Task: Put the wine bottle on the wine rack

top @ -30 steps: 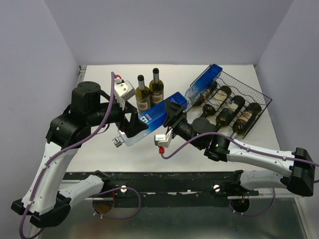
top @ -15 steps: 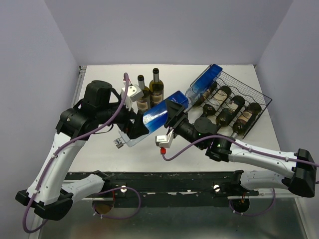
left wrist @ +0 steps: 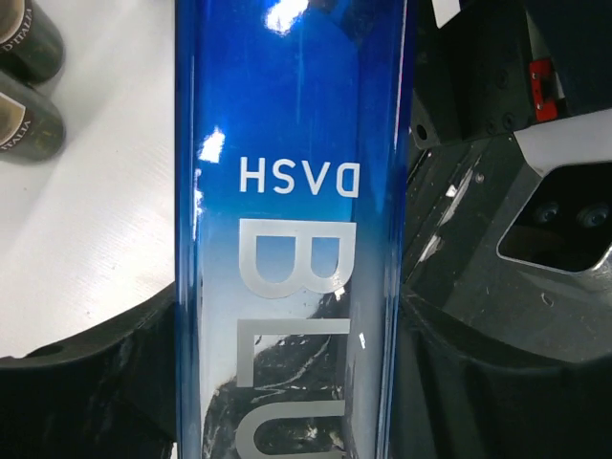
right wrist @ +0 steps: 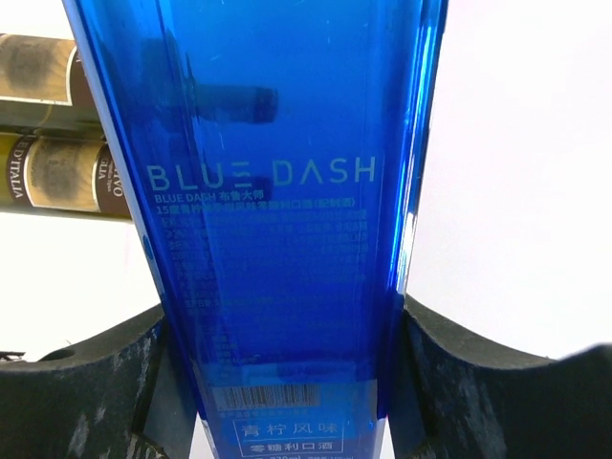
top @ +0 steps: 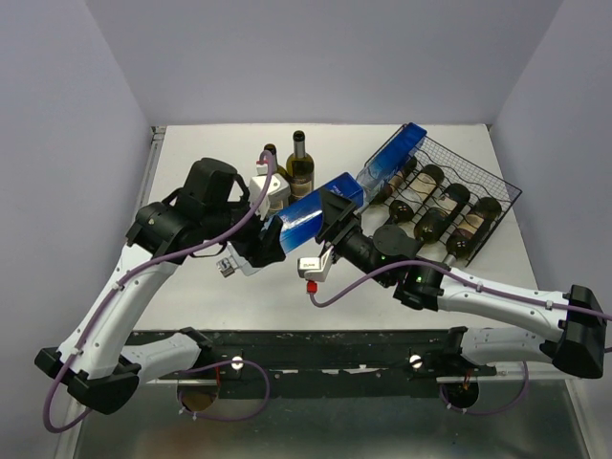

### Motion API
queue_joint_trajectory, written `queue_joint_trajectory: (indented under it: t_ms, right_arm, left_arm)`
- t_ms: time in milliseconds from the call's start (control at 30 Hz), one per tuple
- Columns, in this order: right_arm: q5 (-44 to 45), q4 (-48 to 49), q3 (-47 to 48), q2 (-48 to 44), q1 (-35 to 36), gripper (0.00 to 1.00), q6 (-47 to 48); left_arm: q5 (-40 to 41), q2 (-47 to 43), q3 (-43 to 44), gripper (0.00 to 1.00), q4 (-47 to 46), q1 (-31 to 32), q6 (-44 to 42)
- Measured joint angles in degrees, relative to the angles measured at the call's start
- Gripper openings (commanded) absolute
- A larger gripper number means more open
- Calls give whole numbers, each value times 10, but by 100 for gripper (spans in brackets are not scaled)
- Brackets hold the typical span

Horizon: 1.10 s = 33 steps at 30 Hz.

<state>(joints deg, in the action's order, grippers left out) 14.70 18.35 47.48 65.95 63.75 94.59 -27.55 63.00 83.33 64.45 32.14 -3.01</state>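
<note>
Top external: one rack (top: 470, 168), two blue bottles (top: 308, 216), two upright dark bottles (top: 300, 172)

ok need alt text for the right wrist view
A tall blue bottle lettered BLUE DASH fills the frame, clamped between the right hand's two black fingers. Two dark wine bottles show at the left edge, over a white table.

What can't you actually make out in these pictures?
- The blue bottle's ends: cut off by the edges of both wrist views.
- The body of the left dark bottle: hidden by the left arm in the top view.
- The fine print: too small in the right wrist view.
</note>
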Motion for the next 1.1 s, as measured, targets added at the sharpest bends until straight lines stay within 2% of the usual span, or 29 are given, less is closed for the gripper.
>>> queue_joint_trajectory:
  t_ms: [33, 67, 267, 300, 333, 367, 400, 433, 867, 1100]
  right_arm:
    - [0, -1, 0, 0, 0, 1, 0]
    - [1, -3, 0, 0, 0, 1, -3]
    - [2, -1, 0, 0, 0, 1, -4]
    - [2, 0, 0, 0, 0, 19, -4]
    - [1, 1, 0, 0, 0, 41, -4]
    - [0, 4, 0, 0, 0, 69, -4]
    - [-2, 7, 0, 0, 0, 80, -2]
    - [-3, 10, 0, 0, 0, 98, 0]
    - [-5, 87, 1, -35, 0, 100, -5]
    - [3, 112, 3, -73, 0, 100, -70]
  left_arm:
    - [2, 0, 0, 10, 1, 3, -7]
    - [6, 0, 0, 0, 0, 4, -7]
    - [17, -3, 1, 0, -5, 5, -6]
    - [20, -4, 2, 0, -5, 6, -5]
    - [24, -6, 3, 0, -5, 6, -4]
    - [26, -8, 4, 0, -5, 6, -4]
    - [31, -9, 6, 0, -5, 7, -3]
    - [36, -11, 9, 0, -5, 9, -3]
    - [198, -14, 88, 0, 10, 0, 47]
    - [212, -10, 90, 0, 5, -2, 57]
